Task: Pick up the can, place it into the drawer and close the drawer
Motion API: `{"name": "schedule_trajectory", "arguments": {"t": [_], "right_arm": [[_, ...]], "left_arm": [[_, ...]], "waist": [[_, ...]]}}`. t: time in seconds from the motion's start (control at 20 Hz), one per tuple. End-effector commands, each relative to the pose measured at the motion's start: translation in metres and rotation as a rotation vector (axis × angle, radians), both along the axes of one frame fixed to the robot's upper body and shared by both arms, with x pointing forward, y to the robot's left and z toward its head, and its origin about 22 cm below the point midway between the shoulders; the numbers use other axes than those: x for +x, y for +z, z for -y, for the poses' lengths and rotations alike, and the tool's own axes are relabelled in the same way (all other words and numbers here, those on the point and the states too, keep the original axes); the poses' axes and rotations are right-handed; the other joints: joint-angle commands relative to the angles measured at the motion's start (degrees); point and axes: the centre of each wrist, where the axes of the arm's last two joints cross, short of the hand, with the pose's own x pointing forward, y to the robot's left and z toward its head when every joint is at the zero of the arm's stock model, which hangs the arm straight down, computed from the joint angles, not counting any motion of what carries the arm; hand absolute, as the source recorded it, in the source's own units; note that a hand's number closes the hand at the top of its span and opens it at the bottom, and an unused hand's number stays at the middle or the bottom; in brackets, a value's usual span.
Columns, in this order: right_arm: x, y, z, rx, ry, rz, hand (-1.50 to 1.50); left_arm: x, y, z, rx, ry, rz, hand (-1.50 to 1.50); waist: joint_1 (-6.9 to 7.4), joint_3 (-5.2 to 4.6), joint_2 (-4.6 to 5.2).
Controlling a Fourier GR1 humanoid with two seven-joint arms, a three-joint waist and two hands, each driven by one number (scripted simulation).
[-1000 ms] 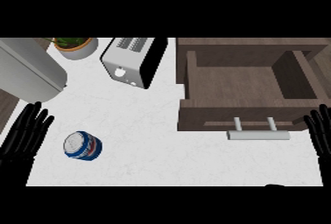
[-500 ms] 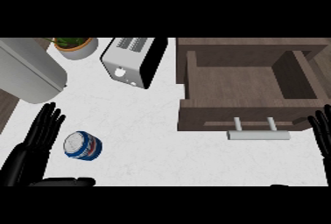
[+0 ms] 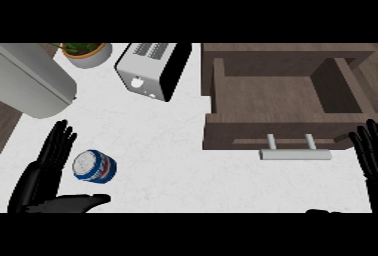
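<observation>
The left robot hand [image 3: 46,170] lay open on the bench [image 3: 170,165], fingers straight along the can's left side and thumb stretched beneath it, so that the can [image 3: 94,166] sat in the gap between them, near the fingers but apparently not yet gripped. The step in hand appeared to be the grasp: it would be done well by curling fingers and thumb round the can's side wall, on opposite sides, before any lift. The can was blue and white with a red band; no lettering could be read. The right robot hand [image 3: 366,150] rested open at the right edge, fingers up, just beside the handle [image 3: 294,154] of the open drawer [image 3: 277,95], well apart from the can.
</observation>
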Motion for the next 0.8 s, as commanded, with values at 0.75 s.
{"name": "schedule_trajectory", "arguments": {"t": [0.75], "right_arm": [[-0.001, -0.02, -0.005, 0.004, -0.002, 0.029, -1.5]], "left_arm": [[-0.026, -0.067, -0.05, 0.032, 0.02, -0.035, -1.5]], "waist": [[0.07, 0.01, -0.01]]}}
